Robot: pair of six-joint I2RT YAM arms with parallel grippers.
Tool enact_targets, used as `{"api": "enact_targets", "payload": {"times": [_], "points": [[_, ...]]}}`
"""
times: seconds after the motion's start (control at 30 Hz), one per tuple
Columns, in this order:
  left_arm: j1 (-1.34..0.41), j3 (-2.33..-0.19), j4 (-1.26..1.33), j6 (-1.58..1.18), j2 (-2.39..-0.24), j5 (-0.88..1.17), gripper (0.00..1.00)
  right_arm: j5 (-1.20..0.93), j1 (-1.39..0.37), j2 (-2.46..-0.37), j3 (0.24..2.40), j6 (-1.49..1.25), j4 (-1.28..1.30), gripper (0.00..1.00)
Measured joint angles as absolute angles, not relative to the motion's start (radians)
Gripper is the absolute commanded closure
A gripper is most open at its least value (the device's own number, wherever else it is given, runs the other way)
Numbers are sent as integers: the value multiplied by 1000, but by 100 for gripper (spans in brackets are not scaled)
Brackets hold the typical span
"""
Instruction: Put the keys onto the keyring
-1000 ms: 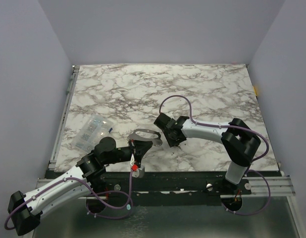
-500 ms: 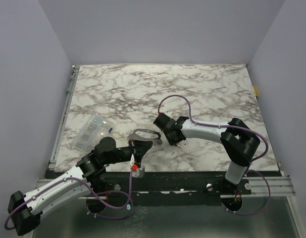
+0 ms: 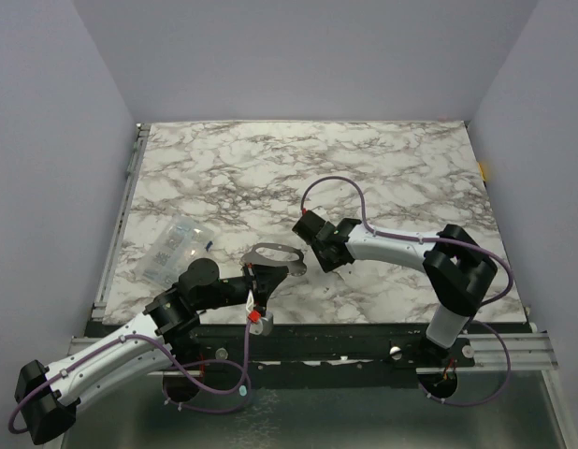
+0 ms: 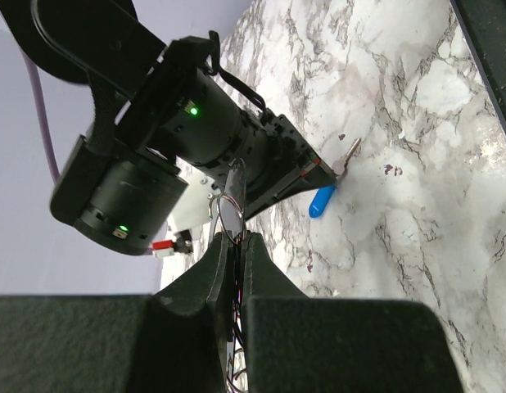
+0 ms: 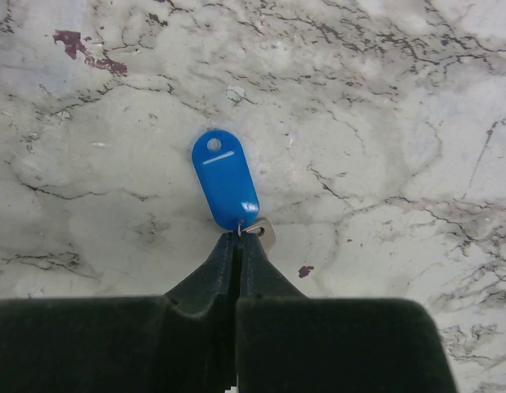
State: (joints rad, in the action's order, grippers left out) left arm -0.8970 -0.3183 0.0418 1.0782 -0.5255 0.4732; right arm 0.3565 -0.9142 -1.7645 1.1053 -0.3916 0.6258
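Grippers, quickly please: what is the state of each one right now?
Left gripper: closed, holding the keyring.
Right gripper: closed on the metal end of the blue key.

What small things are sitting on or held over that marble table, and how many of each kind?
blue-headed key: 1
keyring: 1
clear plastic packet: 1
Total: 3

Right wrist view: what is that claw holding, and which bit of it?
The right gripper pinches the blue key at its narrow end, by the metal bit.
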Motion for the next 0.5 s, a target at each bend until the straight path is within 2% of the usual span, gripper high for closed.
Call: {"api": "enact_targets", "payload": {"times": [0.5], "points": [[-897, -318, 42, 1078, -525, 474, 100, 343, -910, -1526, 1070, -392, 581, 99]]}}
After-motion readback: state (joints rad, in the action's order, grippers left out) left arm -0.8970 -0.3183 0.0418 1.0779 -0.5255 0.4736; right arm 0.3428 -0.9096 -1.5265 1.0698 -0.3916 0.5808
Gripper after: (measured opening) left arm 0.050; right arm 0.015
